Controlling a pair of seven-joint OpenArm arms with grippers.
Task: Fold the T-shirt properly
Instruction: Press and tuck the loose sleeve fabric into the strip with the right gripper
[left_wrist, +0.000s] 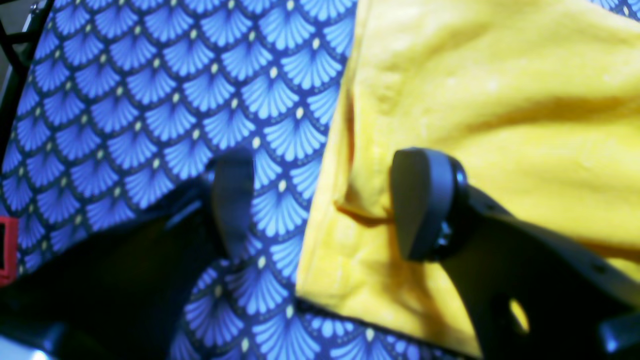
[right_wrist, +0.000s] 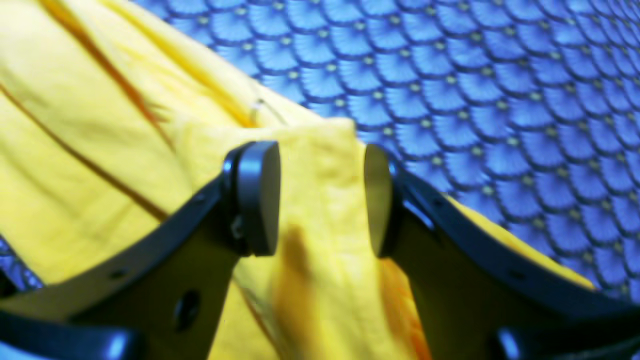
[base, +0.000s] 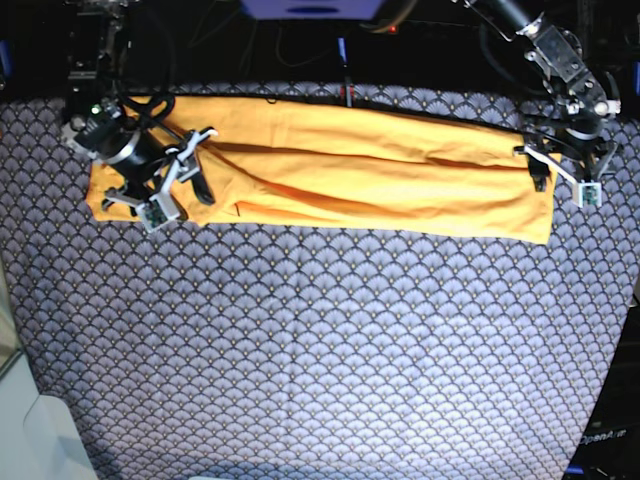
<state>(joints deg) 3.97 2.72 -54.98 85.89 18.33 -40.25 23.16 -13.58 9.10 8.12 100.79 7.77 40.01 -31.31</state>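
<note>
The orange-yellow T-shirt (base: 360, 170) lies folded into a long strip across the far side of the table. My left gripper (base: 565, 180) hangs over the strip's right end. In the left wrist view it (left_wrist: 325, 205) is open and straddles the shirt's edge (left_wrist: 475, 100): one finger is over the patterned cloth, the other over the shirt. My right gripper (base: 170, 195) is over the strip's left end. In the right wrist view it (right_wrist: 317, 200) stands open, with a corner fold of the shirt (right_wrist: 320, 165) between its pads.
A navy cloth with a white fan-scale pattern (base: 320, 340) covers the whole table. Dark frame parts and cables (base: 100, 40) stand along the back edge. A pale floor strip (base: 30, 430) shows at the front left.
</note>
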